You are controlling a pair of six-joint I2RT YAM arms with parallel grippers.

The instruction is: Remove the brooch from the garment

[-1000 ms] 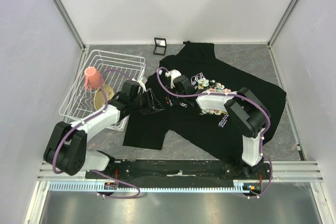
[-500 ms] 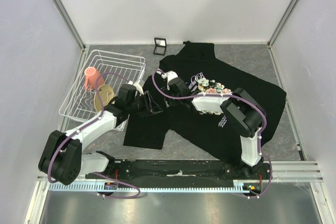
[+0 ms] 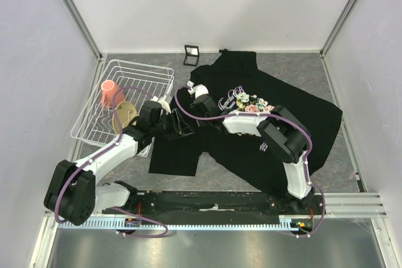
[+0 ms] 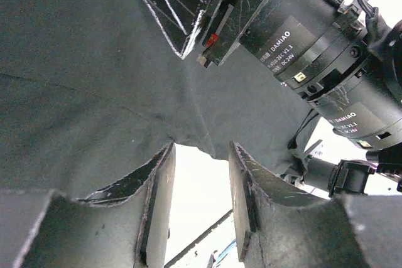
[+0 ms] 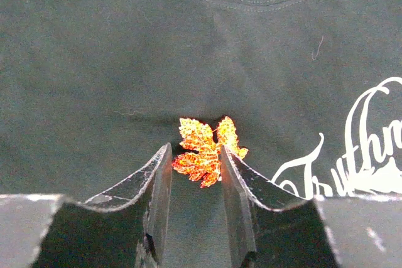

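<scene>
— Looking down from above, what do we have?

— We see the black shirt (image 3: 295, 117) spread on the grey table (image 3: 370, 149), flower print (image 3: 250, 101) facing up. The left gripper (image 3: 187, 127) sits at the shirt's near sleeve, and the right gripper (image 3: 193, 116) is just beside it, over the chest. To the left stands a wire rack (image 3: 94, 127) with a pink cup (image 3: 111, 94) and a tan bowl (image 3: 124, 116) in it. We cannot find the brooch from here.

— And from the left wrist?

— Black cloth (image 4: 81, 92) fills our view. The left gripper (image 4: 201, 149) has its fingers apart, light shows through the gap, and nothing is clamped there. The right gripper (image 4: 207, 45) hangs close ahead with a red speck (image 4: 211, 37) at the base of its fingers.

— The right wrist?

— Here we find the brooch (image 5: 202, 152), an orange-red leaf lying on the shirt (image 5: 94, 61), below the neckline seam and left of the white lettering (image 5: 352, 149). The right gripper (image 5: 195, 147) has closed in on it, with both fingers touching its edges and the right one covering part of the leaf.
</scene>
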